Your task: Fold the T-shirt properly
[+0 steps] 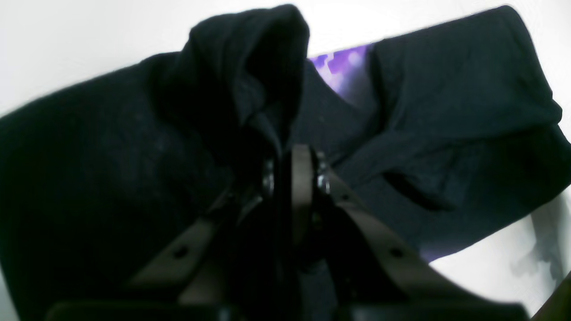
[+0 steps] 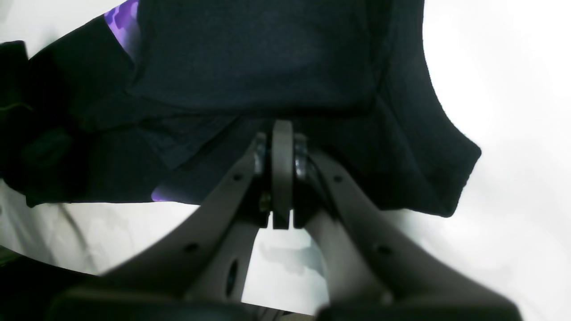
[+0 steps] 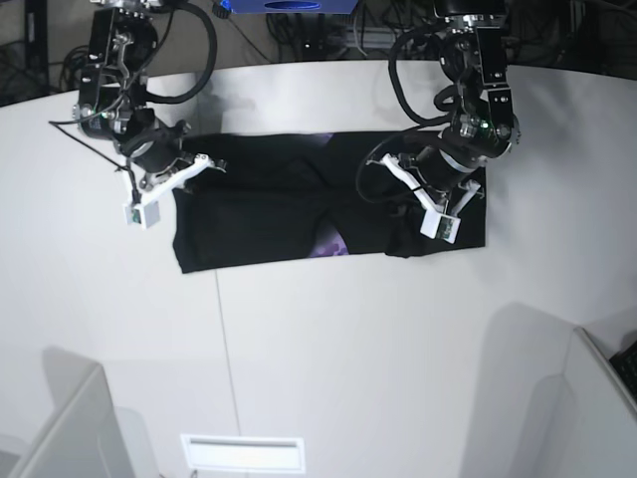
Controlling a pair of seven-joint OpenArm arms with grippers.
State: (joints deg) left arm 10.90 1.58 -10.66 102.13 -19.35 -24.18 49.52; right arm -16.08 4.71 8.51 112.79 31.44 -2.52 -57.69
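The black T-shirt (image 3: pixel 269 209) lies spread in a wide band across the white table (image 3: pixel 328 339), with a bit of purple print (image 3: pixel 333 242) showing at its front edge. In the left wrist view my left gripper (image 1: pixel 292 165) is shut on a raised bunch of the black cloth (image 1: pixel 250 67), with purple print (image 1: pixel 343 67) behind it. In the base view this gripper (image 3: pixel 403 189) is over the shirt's right part. My right gripper (image 2: pixel 283 133) is shut on nothing, above the shirt. In the base view it (image 3: pixel 202 162) is at the shirt's far left corner.
The table's curved far edge (image 3: pixel 318 68) runs behind the shirt, with cables and a blue object (image 3: pixel 289 5) beyond it. Grey partitions stand at the front left (image 3: pixel 60 428) and front right (image 3: pixel 597 398). A white slot (image 3: pixel 242 453) sits at the front.
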